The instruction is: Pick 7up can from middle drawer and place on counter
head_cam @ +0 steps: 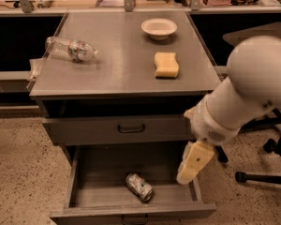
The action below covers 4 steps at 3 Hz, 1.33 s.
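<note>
— So, where is the 7up can (pixel 139 187)?

— It lies on its side on the floor of the middle drawer (pixel 103 175). It is close to the front wall, a little to the right of the middle. The drawer is pulled far out.

— And the gripper (pixel 188 173)?

— It hangs at the end of the big white arm (pixel 246 90), which comes in from the right. The gripper is pale yellow and points down over the right end of the drawer. It is near the can, but up and to the right of it. They do not touch.

— Is it spread apart or pressed together?

— I can't make that out. It looks like one pale block.

— What is on the counter (pixel 122 74)?

— A clear plastic bottle (pixel 70 49) lies on its side near the left edge. A small white bowl (pixel 159 28) stands at the back. A yellow sponge (pixel 166 64) lies just in front of the bowl. The bottle is well apart from the other two.

— What is under the counter?

— Another grey drawer front (pixel 84 130) with a black loop handle (pixel 131 128). It is pushed in, and the pulled-out drawer is right below it.

— Anything else?

— Black chair legs (pixel 267 175) with wheels stand on the speckled floor (pixel 23 172), off to the right.
</note>
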Motion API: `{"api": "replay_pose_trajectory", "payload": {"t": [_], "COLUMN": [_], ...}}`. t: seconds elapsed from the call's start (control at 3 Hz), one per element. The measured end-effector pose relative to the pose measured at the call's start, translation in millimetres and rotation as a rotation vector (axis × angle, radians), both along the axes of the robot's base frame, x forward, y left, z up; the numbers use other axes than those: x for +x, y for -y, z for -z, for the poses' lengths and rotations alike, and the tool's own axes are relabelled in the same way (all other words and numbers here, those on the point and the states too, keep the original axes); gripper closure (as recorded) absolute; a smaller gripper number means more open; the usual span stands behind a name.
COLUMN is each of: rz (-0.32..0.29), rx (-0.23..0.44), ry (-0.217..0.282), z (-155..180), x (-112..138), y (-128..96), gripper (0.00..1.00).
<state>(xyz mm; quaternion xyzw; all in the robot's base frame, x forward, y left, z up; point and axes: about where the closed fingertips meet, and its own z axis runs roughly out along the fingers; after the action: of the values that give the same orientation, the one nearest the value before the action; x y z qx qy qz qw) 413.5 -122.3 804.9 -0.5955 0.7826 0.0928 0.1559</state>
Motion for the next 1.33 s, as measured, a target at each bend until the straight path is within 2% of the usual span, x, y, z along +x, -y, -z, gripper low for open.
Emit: {"api": "replay_pose_trajectory", "payload": {"t": [0.33, 0.67, 1.0, 1.33], "rz": [0.023, 0.036, -0.052, -0.113], "rx": [0.005, -0.005, 0.045, 0.073], "ry": [-0.004, 0.001, -0.044, -0.097], "z": [43.1, 43.7, 66.1, 127.6], "x": [-31.7, -37.2, -29.7, -28.5], "y": [12.9, 18.7, -7.4, -38.0], "gripper": [0.0, 0.0, 0.0, 0.0]}}
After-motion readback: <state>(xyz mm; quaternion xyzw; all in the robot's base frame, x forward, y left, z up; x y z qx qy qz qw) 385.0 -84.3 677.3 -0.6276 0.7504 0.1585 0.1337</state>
